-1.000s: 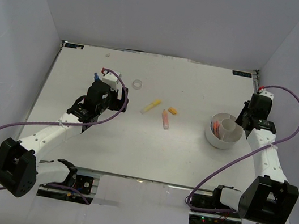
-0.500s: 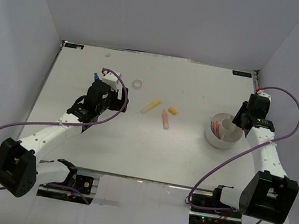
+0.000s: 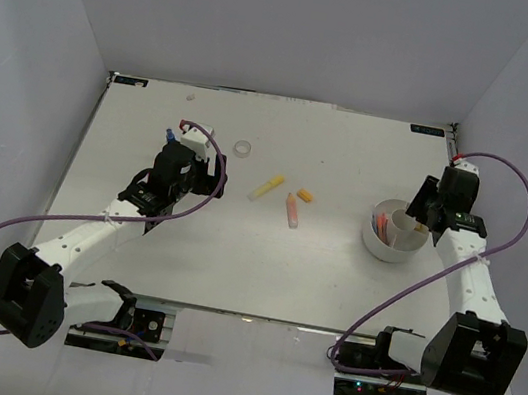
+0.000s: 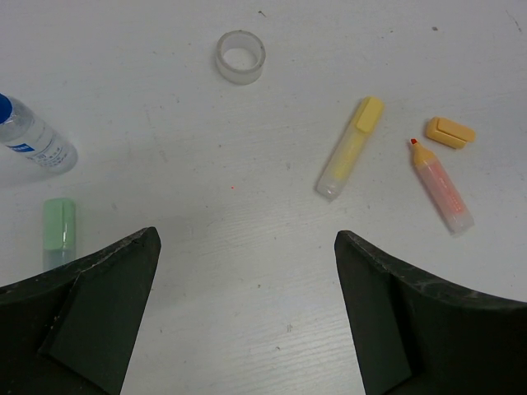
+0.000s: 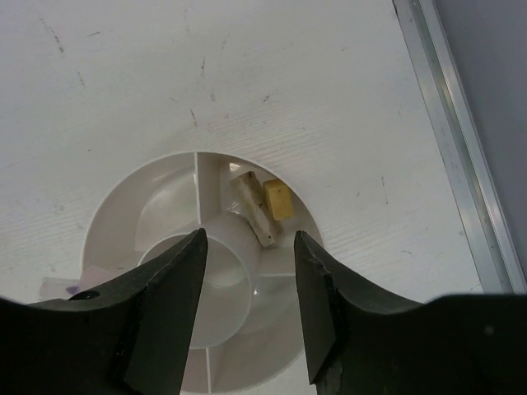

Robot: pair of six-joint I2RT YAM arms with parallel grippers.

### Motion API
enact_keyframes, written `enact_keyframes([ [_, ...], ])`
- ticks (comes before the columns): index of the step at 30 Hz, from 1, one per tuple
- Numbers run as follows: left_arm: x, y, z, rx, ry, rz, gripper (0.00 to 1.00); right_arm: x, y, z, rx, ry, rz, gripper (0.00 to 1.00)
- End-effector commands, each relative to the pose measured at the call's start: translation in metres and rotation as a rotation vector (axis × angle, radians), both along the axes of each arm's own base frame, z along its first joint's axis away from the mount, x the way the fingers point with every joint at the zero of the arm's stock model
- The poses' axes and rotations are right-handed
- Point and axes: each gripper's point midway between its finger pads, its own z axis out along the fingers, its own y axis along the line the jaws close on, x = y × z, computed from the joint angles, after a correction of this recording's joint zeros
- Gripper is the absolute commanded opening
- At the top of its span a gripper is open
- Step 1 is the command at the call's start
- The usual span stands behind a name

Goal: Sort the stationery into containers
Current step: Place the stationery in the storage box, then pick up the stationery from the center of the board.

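Left gripper hangs over the table, jaws spread wide, nothing between them; ahead of it lie the loose pieces; clear tape ring at the far side; yellow highlighter lying at a slant; just right of it an uncapped orange marker, its orange cap lying apart near the tip; off to the left, the blue-capped bottle standing upright, and near it a green marker, its lower end hidden behind the left finger. Over to the right gripper; it hovers above the white tub, jaws partly apart and gripping nothing; in the compartment beyond the centre cup sit a whitish stick and a small yellow block, side by side; from above, pink pens show in the tub's left section; the tub stands near the table's right edge, well apart from the scattered pieces.
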Motion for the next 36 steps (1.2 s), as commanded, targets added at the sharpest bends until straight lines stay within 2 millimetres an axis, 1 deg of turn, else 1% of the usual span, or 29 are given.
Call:
enact_keyframes([
  [1, 0.002, -0.005, 0.011, -0.030, -0.012, -0.003, 0.98, 0.014, 0.017, 0.041, 0.013, -0.140, 0.100, 0.54],
  [3, 0.003, -0.007, 0.009, -0.046, 0.001, 0.005, 0.98, 0.019, 0.031, 0.053, 0.025, -0.178, 0.168, 0.57],
  [5, 0.006, -0.009, 0.000, -0.062, 0.046, 0.029, 0.98, 0.023, 0.051, 0.070, 0.024, -0.228, 0.254, 0.60],
  [6, 0.012, -0.010, 0.004, -0.070, 0.047, 0.049, 0.98, 0.023, 0.070, 0.078, 0.024, -0.252, 0.315, 0.64],
  [7, 0.015, -0.009, -0.009, -0.055, 0.097, 0.070, 0.98, 0.024, 0.078, 0.084, 0.012, -0.270, 0.347, 0.67],
  [8, 0.019, -0.010, -0.012, -0.066, 0.121, 0.095, 0.98, 0.025, 0.087, 0.093, 0.015, -0.298, 0.379, 0.69],
  [9, 0.024, -0.011, -0.013, -0.065, 0.137, 0.106, 0.98, 0.024, 0.101, 0.097, 0.023, -0.313, 0.423, 0.72],
  [10, 0.034, -0.012, -0.003, -0.070, 0.134, 0.132, 0.98, 0.023, 0.109, 0.103, 0.028, -0.334, 0.449, 0.74],
  [11, 0.041, -0.013, -0.015, -0.060, 0.171, 0.153, 0.98, 0.021, 0.115, 0.103, 0.034, -0.341, 0.471, 0.76],
  [12, 0.048, -0.013, -0.015, -0.056, 0.176, 0.168, 0.98, 0.020, 0.123, 0.110, 0.038, -0.368, 0.491, 0.79],
  [13, 0.063, -0.012, -0.015, -0.043, 0.180, 0.200, 0.98, 0.017, 0.133, 0.111, 0.064, -0.377, 0.534, 0.80],
  [14, 0.071, -0.013, -0.016, -0.047, 0.186, 0.223, 0.98, 0.014, 0.136, 0.108, 0.069, -0.376, 0.545, 0.80],
  [15, 0.080, -0.013, -0.017, -0.041, 0.191, 0.237, 0.98, 0.012, 0.140, 0.112, 0.077, -0.394, 0.561, 0.81],
  [16, 0.088, -0.011, -0.020, -0.031, 0.203, 0.253, 0.98, 0.010, 0.143, 0.112, 0.083, -0.399, 0.573, 0.81],
  [17, 0.106, -0.017, -0.024, -0.021, 0.210, 0.261, 0.97, 0.006, 0.146, 0.111, 0.092, -0.405, 0.591, 0.81],
  [18, 0.114, -0.019, -0.028, -0.014, 0.214, 0.268, 0.97, 0.004, 0.147, 0.109, 0.096, -0.406, 0.595, 0.81],
  [19, 0.121, -0.018, -0.033, 0.005, 0.230, 0.282, 0.97, 0.002, 0.151, 0.109, 0.108, -0.411, 0.613, 0.81],
  [20, 0.139, -0.022, -0.040, 0.014, 0.238, 0.292, 0.95, -0.003, 0.153, 0.107, 0.119, -0.415, 0.621, 0.82],
  [22, 0.152, -0.020, -0.051, 0.033, 0.265, 0.311, 0.93, -0.008, 0.158, 0.108, 0.138, -0.428, 0.640, 0.82],
  [23, 0.166, -0.023, -0.057, 0.036, 0.271, 0.316, 0.91, -0.011, 0.159, 0.111, 0.143, -0.441, 0.645, 0.82],
  [25, 0.176, -0.021, -0.064, 0.049, 0.281, 0.326, 0.88, -0.015, 0.161, 0.108, 0.152, -0.445, 0.654, 0.82],
  [26, 0.185, -0.024, -0.069, 0.053, 0.282, 0.324, 0.86, -0.018, 0.163, 0.109, 0.154, -0.454, 0.663, 0.83],
  [27, 0.189, -0.023, -0.072, 0.063, 0.283, 0.320, 0.84, -0.020, 0.164, 0.107, 0.159, -0.452, 0.667, 0.83],
  [28, 0.193, -0.024, -0.073, 0.068, 0.282, 0.319, 0.83, -0.021, 0.165, 0.106, 0.160, -0.452, 0.669, 0.83],
  [29, 0.201, -0.025, -0.068, 0.066, 0.264, 0.327, 0.81, -0.023, 0.166, 0.108, 0.161, -0.460, 0.673, 0.84],
  [30, 0.203, -0.022, -0.079, 0.080, 0.284, 0.332, 0.77, -0.024, 0.166, 0.107, 0.161, -0.461, 0.677, 0.84],
  [32, 0.207, -0.023, -0.083, 0.076, 0.290, 0.328, 0.74, -0.026, 0.167, 0.105, 0.162, -0.463, 0.681, 0.84],
  [33, 0.209, -0.022, -0.087, 0.075, 0.295, 0.333, 0.70, -0.027, 0.167, 0.102, 0.162, -0.459, 0.681, 0.84],
  [36, 0.211, -0.022, -0.094, 0.090, 0.300, 0.330, 0.66, -0.028, 0.168, 0.101, 0.159, -0.461, 0.684, 0.84],
])
